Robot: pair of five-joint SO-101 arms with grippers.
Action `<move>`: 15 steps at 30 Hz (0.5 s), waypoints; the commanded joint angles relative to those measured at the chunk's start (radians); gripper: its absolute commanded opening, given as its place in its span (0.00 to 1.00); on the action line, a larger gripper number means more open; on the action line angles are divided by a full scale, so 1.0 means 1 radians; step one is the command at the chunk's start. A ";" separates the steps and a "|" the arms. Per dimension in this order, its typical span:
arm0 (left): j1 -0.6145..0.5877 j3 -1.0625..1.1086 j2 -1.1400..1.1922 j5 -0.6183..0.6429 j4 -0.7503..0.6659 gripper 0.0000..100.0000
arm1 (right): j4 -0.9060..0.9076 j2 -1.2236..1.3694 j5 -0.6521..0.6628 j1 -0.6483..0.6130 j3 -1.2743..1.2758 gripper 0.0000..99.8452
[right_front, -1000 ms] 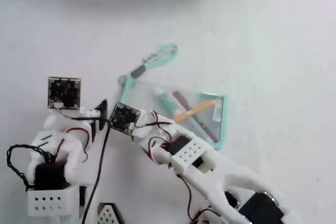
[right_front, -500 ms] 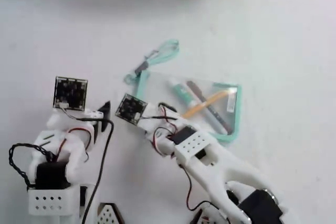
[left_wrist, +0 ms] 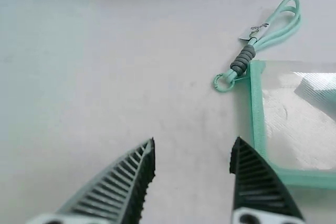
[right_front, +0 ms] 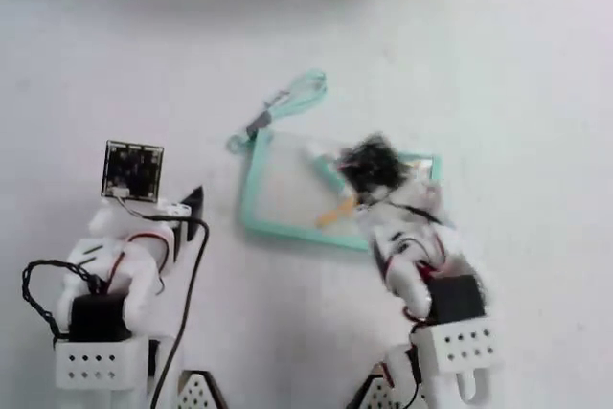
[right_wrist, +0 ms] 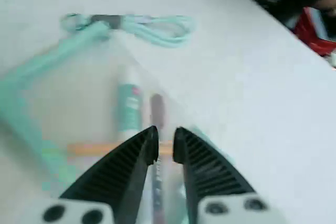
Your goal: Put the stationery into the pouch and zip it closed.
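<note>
Right end effector above pouch, jaws barely apart.

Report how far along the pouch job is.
Done: a teal tube, a dark pen and an orange pencil lie inside the clear pouch. In hand: nothing; the right gripper hovers over the pouch, jaws barely parted, and the left gripper sits open beside its corner. Left: zipping it closed; whether that has begun I cannot tell.
</note>
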 commanded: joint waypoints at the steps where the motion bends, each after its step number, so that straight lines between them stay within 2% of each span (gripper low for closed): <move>1: 0.065 -0.002 0.008 -0.017 -0.021 0.23 | -0.108 -0.016 -0.009 0.173 0.092 0.02; 4: 0.174 0.051 0.008 -0.109 -0.037 0.23 | -0.222 0.087 -0.011 0.297 0.157 0.02; 7: 0.251 0.084 0.008 -0.130 -0.051 0.23 | -0.300 0.199 -0.074 0.341 0.147 0.02; 10: 0.260 0.089 0.008 -0.106 -0.054 0.21 | -0.337 0.331 -0.127 0.349 0.075 0.02; 15: 0.216 0.114 0.008 -0.005 -0.123 0.05 | -0.360 0.662 -0.207 0.400 -0.135 0.02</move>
